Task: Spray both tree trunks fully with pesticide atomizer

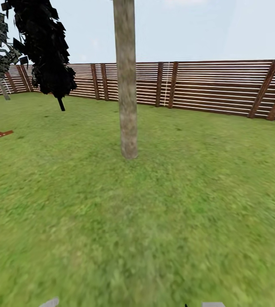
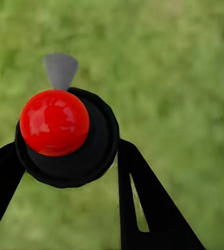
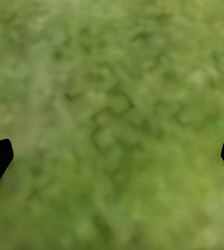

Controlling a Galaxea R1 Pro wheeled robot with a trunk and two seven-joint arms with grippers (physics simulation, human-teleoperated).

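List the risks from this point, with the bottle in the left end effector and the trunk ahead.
1. The tree trunk stands well ahead across the lawn; spraying from here would likely fall short.
2. The left end effector holds the pesticide atomizer upright, with its nozzle pointing forward.
3. Driving closer, the open right end effector or the base could bump the trunk.

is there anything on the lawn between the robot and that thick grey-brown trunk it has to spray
Nothing visible. In the head view only open green lawn lies before the thick mottled grey-brown tree trunk. The left gripper is shut on the dark spray bottle with a red round top; the right gripper hangs open above grass.
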